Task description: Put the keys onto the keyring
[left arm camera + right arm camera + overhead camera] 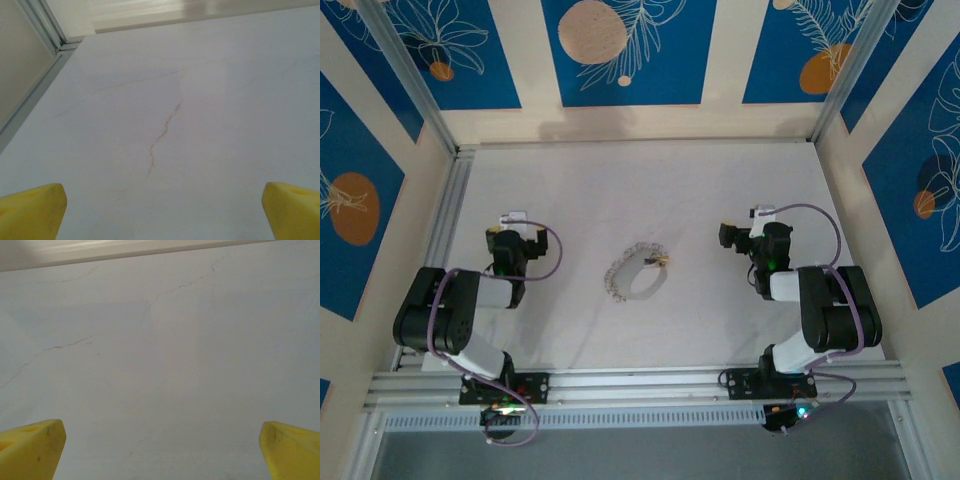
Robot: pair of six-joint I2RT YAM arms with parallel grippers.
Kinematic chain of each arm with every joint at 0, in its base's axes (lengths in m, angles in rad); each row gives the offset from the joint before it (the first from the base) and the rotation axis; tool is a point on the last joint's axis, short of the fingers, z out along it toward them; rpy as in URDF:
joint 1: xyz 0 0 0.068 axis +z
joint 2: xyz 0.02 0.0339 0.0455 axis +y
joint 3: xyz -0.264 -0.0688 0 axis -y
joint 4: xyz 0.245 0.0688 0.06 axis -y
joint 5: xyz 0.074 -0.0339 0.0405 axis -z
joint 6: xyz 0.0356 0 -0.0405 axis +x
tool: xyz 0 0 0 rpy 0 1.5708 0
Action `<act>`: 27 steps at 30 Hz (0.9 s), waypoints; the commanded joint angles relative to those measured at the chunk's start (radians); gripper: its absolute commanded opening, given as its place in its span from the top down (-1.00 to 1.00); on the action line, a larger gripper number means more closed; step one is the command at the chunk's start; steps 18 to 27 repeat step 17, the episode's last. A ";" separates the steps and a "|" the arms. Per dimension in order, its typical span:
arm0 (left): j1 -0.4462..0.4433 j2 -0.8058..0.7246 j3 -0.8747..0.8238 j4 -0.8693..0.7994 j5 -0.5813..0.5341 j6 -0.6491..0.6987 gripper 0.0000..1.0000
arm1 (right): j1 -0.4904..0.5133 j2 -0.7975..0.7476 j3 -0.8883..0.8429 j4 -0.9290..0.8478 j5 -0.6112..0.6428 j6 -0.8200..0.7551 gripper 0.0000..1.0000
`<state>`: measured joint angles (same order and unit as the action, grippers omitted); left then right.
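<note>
In the top view the keyring (655, 285) lies flat on the white table, a thin pale loop midway between the two arms. Small silvery keys (616, 270) sit along its left rim, and a brass-toned key (661, 262) lies at its upper right. My left gripper (513, 222) rests to the left of the loop and my right gripper (760, 218) to its right, both well apart from it. In the wrist views the left gripper (162, 215) and right gripper (162, 452) stand wide open, with yellow fingertips (32, 210) (30, 447) over bare tabletop.
Aluminium rails (450, 210) frame the white table (640, 190), and patterned blue walls enclose it on three sides. Thin brownish cracks (162, 132) mark the surface. Purple cables (825, 225) loop off both wrists.
</note>
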<state>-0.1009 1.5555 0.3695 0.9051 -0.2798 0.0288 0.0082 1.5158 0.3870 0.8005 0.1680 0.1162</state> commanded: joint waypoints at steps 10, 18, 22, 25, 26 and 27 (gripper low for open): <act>0.008 0.008 -0.014 0.070 0.039 -0.015 -1.00 | 0.007 0.007 0.020 0.024 0.000 -0.004 -0.99; 0.007 0.006 -0.017 0.072 0.045 -0.012 -1.00 | 0.006 0.006 0.020 0.022 -0.013 -0.010 -0.99; 0.007 0.006 -0.017 0.072 0.045 -0.012 -1.00 | 0.006 0.006 0.020 0.022 -0.013 -0.010 -0.99; 0.007 0.006 -0.017 0.072 0.045 -0.012 -1.00 | 0.006 0.006 0.020 0.022 -0.013 -0.010 -0.99; 0.007 0.006 -0.017 0.072 0.045 -0.012 -1.00 | 0.006 0.006 0.020 0.022 -0.013 -0.010 -0.99; 0.007 0.006 -0.017 0.072 0.045 -0.012 -1.00 | 0.006 0.006 0.020 0.022 -0.013 -0.010 -0.99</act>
